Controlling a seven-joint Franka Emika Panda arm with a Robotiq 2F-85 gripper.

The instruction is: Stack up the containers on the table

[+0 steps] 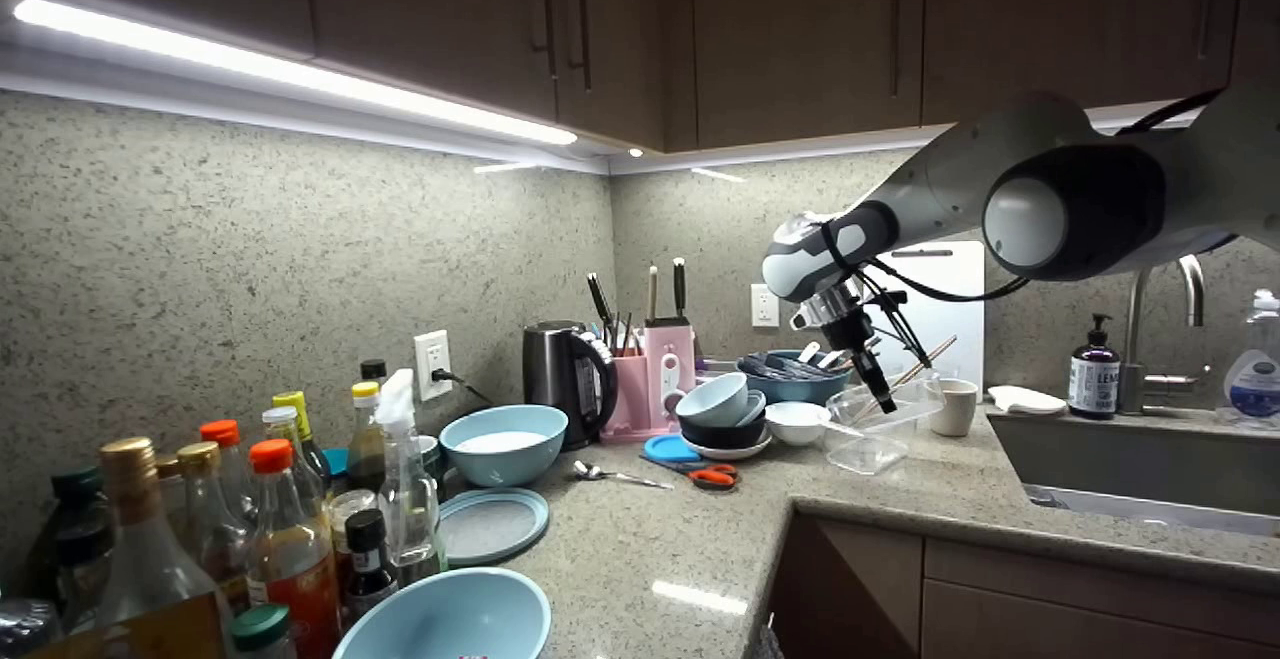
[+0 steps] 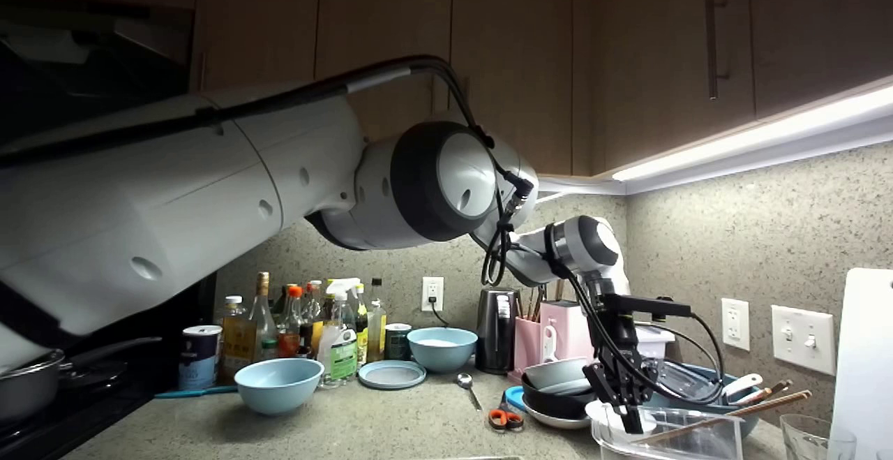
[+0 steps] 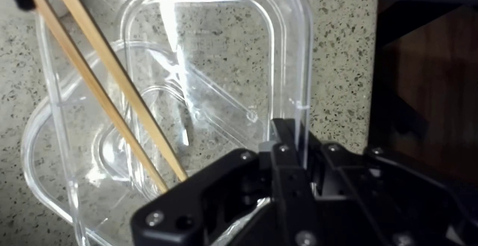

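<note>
My gripper [image 1: 887, 405] is shut on the rim of a clear plastic container [image 3: 304, 70], which also shows in both exterior views [image 1: 918, 401] [image 2: 718, 439]. A further clear container [image 1: 865, 454] lies under it, turned at an angle, on the speckled countertop [image 1: 620, 539]. Beside them is a white bowl [image 1: 797, 422]. Further over, pale blue bowls [image 1: 712, 399] sit in a dark bowl [image 1: 720, 434] on a white dish [image 1: 738, 452]. One pale blue bowl [image 2: 279, 384] stands at the front; another [image 2: 442, 350] holds something white near the kettle.
A blue bowl [image 1: 795, 386] full of utensils stands behind the clear containers, and chopsticks lean in the one I hold. A cup [image 1: 955, 409] stands beside the steel sink [image 1: 1150, 449]. Scissors [image 1: 712, 479], a spoon [image 1: 620, 476], a kettle [image 1: 565, 379] and several bottles [image 1: 290, 539] are on the countertop.
</note>
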